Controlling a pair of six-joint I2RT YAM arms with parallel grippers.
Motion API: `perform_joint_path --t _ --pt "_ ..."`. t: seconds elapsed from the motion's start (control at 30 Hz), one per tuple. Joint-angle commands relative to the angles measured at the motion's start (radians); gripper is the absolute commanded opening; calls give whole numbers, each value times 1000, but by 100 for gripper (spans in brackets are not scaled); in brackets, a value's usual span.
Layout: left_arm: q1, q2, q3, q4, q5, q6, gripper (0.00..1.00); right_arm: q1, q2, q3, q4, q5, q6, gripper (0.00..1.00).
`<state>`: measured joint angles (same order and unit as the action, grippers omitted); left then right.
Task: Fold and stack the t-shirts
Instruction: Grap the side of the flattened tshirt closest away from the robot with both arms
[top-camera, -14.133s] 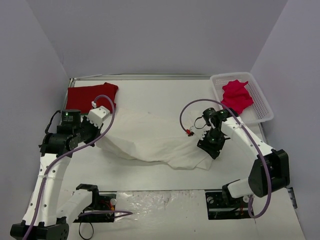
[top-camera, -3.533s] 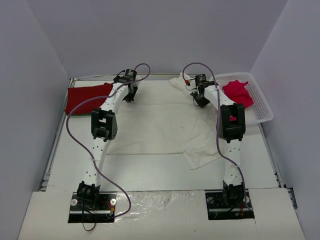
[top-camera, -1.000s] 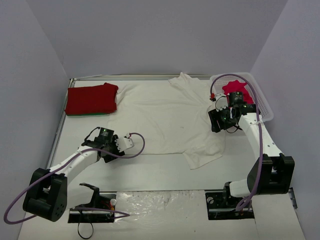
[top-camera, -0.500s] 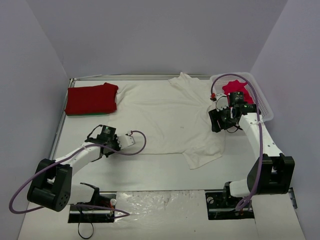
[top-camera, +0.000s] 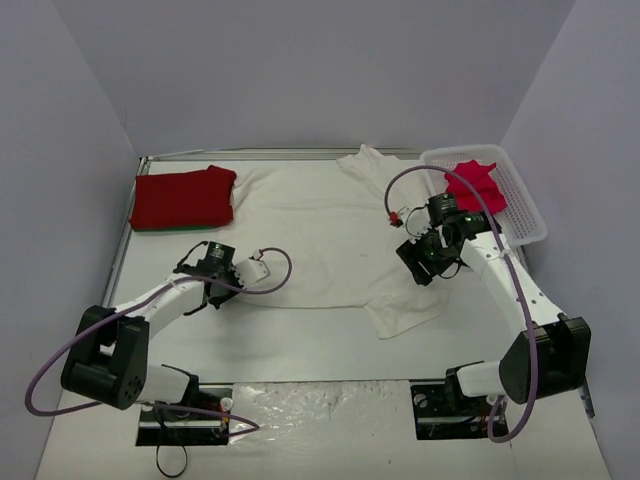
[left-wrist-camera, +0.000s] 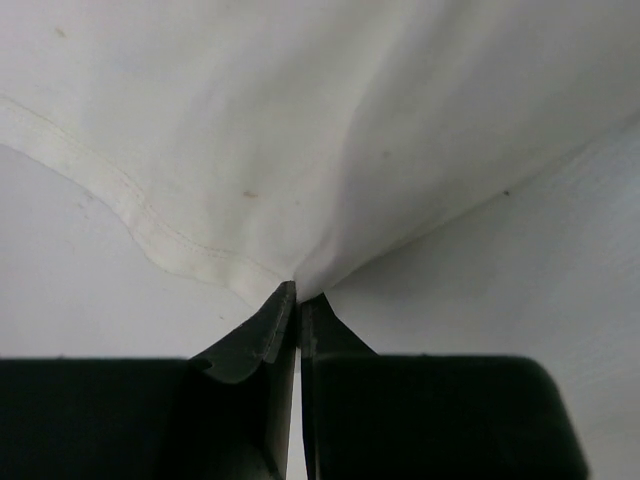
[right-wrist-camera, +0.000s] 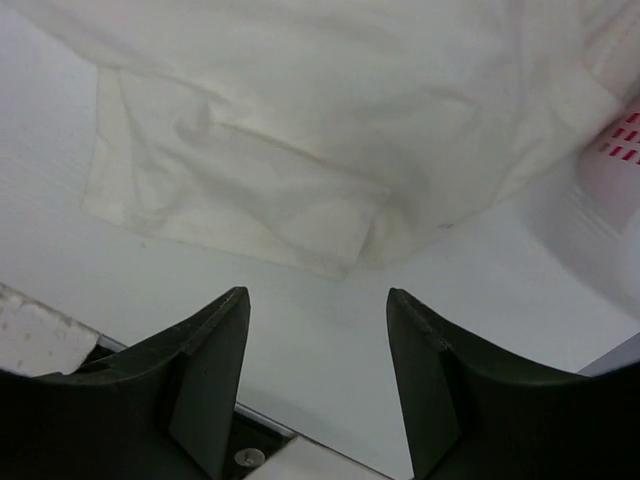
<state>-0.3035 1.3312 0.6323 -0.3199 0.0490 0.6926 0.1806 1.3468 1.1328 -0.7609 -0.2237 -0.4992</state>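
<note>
While the left gripper (left-wrist-camera: 298, 300) is pinched tight on a stitched corner of the white shirt (top-camera: 320, 230), the right gripper (right-wrist-camera: 317, 295) stands wide and holds nothing. I read the shirt as spread flat across the middle of the table (top-camera: 300, 345), its near-left corner in the left fingers and the rest of the cloth running away from them toward the far side and the right. The right gripper hangs over the shirt's right margin. A loose flap (top-camera: 405, 315) at the near-right corner lies just nearward of it, apart from its fingers. I judge the right arm much the nearer to that flap, so the matching grasp falls to it: down and slightly toward the near edge. Whether the flap is a sleeve or a hem corner I cannot tell. The red shirt (top-camera: 183, 198) lies folded at the far left. The pink shirt (top-camera: 474, 190) sits crumpled in the basket (top-camera: 528, 222) at the far right.
</note>
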Motion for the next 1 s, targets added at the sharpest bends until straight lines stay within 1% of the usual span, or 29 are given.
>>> perform_joint_path --t 0.0,0.07,0.2,0.27,0.37,0.53,0.73,0.97 --pt "6 42 113 -50 -34 -87 2 92 -3 -25 -170 101 -68 53" --pt "7 60 136 -41 -38 -114 2 117 2 -67 -195 116 -79 52" --pt "35 97 185 -13 -101 -168 2 158 12 -113 -224 144 -110 52" --pt "46 111 204 28 -184 -214 2 169 28 -129 -241 158 -140 52" --pt "86 163 236 22 -219 -228 2 181 55 -151 -245 168 -174 52" --pt "139 224 233 36 -221 -242 2 232 109 -172 -247 168 -208 51" --pt "145 238 214 42 -181 -240 2 270 184 -163 -216 149 -213 50" --pt "144 243 222 27 -155 -243 2 353 273 -168 -134 110 -173 49"
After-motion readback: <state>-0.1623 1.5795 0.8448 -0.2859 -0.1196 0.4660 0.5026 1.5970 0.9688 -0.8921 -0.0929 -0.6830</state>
